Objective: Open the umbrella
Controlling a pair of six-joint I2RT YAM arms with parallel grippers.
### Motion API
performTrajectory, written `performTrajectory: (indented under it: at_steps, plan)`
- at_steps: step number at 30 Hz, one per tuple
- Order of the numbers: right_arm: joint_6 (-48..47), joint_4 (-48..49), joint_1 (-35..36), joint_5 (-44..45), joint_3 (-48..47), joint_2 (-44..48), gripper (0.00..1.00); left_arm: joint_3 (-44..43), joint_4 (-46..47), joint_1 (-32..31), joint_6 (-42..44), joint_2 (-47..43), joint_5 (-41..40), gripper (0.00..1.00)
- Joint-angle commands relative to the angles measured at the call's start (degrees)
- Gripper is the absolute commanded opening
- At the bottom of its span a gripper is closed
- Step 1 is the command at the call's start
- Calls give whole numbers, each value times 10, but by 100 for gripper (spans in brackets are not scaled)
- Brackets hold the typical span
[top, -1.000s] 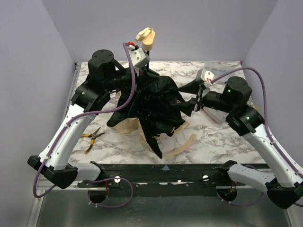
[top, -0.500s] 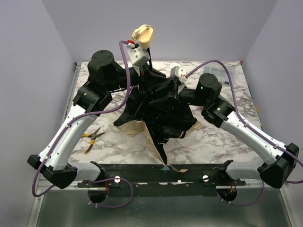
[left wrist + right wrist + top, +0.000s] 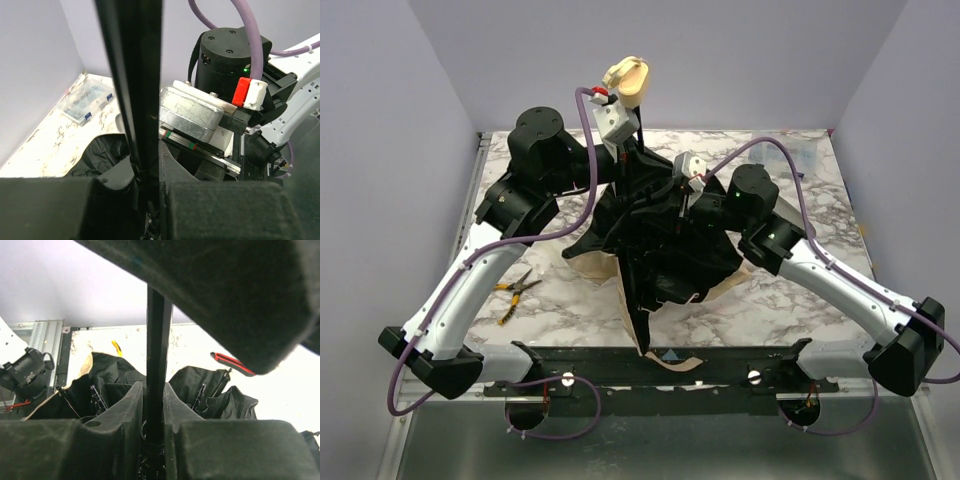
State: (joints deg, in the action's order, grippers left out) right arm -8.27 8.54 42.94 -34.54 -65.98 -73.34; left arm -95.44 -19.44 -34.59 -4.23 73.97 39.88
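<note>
- Yellow-handled pliers (image 3: 515, 290) lie on the marble bench (image 3: 770, 290) at the left, well apart from the action.
- The left end effector (image 3: 147, 180) is clenched on the umbrella (image 3: 665, 245), its fingers (image 3: 117, 177) pressed to the thin black shaft (image 3: 131, 75) just below the cream handle (image 3: 627, 78).
- At centre the umbrella stands roughly upright. Its long axis runs up and down, with the handle at the top, above the arms, and the canopy end pointing down at the bench.
- The canopy hangs half-collapsed, with the black lining outward in loose folds. Peach fabric (image 3: 590, 265) shows at its lower left edge, and one fold trails to the bench's near edge.
- The right end effector (image 3: 154, 410) grasps the same shaft lower down, amid the folds. The shaft sits tight between the two fingers (image 3: 131, 407).
- The two grips are stacked along the shaft, left above right.
- A clear parts box (image 3: 85, 102) rests near the bench's far edge.
</note>
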Motion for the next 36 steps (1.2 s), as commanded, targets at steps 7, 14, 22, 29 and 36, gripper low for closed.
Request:
performTrajectory:
  at_steps: [7,14,22,29,36]
  plan:
    - [22,-41,-1,87,-28,-7,0,-21,21,11,27,-21,37,25]
    - [64,-47,-83,101,-29,23,0,53,40,101,-20,-75,79,98]
    - [161,39,-131,32,-38,16,1,118,-15,117,98,-103,66,84]
    - [98,47,-117,38,-37,18,0,-3,-121,36,180,-10,-4,40]
    - [113,87,-115,16,-46,30,0,74,-155,3,242,22,-80,21]
